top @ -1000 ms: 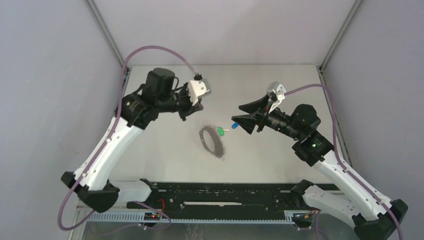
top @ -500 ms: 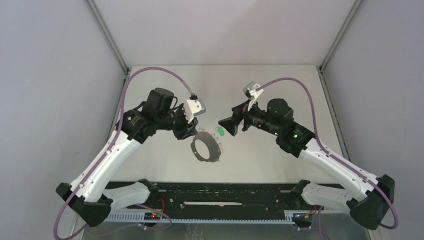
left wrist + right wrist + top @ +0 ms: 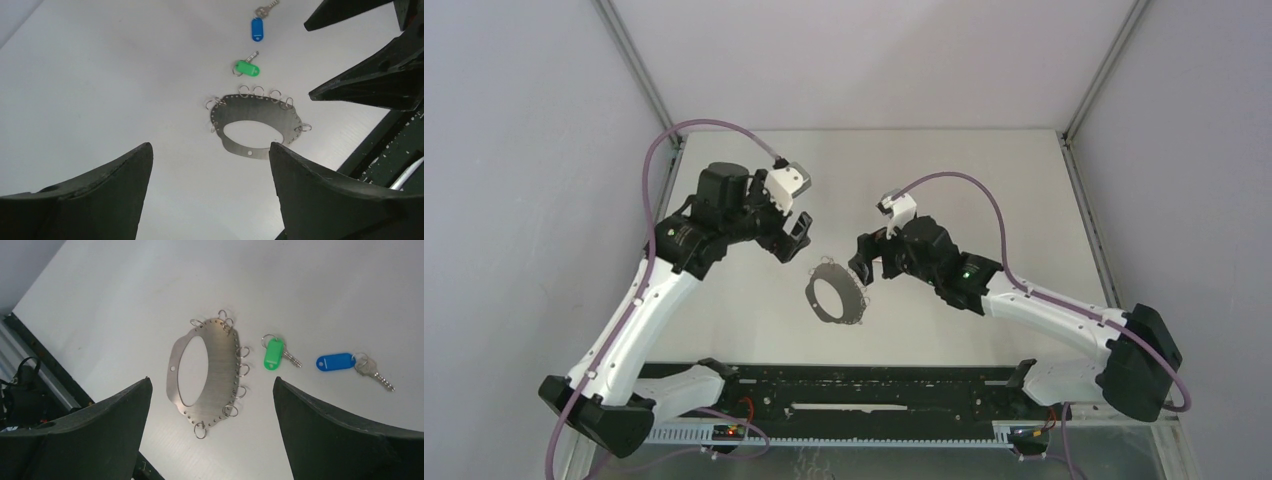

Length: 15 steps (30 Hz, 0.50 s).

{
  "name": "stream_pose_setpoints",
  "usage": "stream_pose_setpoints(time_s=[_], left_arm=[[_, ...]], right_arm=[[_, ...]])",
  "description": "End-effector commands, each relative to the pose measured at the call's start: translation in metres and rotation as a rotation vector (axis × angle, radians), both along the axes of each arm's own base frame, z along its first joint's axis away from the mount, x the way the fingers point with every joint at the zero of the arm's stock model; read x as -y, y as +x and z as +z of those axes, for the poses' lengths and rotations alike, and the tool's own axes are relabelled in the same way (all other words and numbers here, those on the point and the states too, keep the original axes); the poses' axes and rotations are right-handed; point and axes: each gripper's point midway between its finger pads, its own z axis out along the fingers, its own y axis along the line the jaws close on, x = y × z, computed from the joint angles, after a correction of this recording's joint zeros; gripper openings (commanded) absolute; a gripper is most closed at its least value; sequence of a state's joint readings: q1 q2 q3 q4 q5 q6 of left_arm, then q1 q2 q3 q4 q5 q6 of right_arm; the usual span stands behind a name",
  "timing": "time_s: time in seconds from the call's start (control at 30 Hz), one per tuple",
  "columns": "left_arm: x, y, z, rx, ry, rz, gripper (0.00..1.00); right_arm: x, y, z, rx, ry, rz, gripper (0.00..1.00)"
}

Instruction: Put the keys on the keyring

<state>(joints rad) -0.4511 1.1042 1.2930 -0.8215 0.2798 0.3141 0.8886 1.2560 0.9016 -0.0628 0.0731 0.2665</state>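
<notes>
Beside keyring, green key, blue key

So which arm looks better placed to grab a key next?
Probably right. The right tool, open, hangs over the green key and blue key; from the left tool, also open, they lie beyond the keyring.

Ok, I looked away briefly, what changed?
The left gripper dipped towards the keyring, which shifted slightly left, then drew back and opened. The right gripper opened wide and swung in over the green key and blue key, which lie loose, apparently unmoved.
</notes>
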Motion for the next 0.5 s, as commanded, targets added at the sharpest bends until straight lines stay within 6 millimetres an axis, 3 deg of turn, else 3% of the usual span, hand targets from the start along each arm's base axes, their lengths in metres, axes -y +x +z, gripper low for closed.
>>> stream_pose_setpoints(time_s=[0.0, 0.17, 0.47], left_arm=[[-0.011, 0.008, 0.018, 0.081, -0.018, 0.089, 0.92], [-0.019, 0.012, 0.015, 0.076, 0.008, 0.137, 0.99], [-0.034, 0.020, 0.003, 0.052, 0.092, 0.204, 1.00]], right_arm=[[-0.005, 0.009, 0.000, -0.008, 0.040, -0.103, 1.00], [-0.005, 0.014, -0.010, -0.039, 0.037, -0.155, 1.00], [-0.013, 0.020, -0.048, -0.115, -0.019, -0.252, 1.00]])
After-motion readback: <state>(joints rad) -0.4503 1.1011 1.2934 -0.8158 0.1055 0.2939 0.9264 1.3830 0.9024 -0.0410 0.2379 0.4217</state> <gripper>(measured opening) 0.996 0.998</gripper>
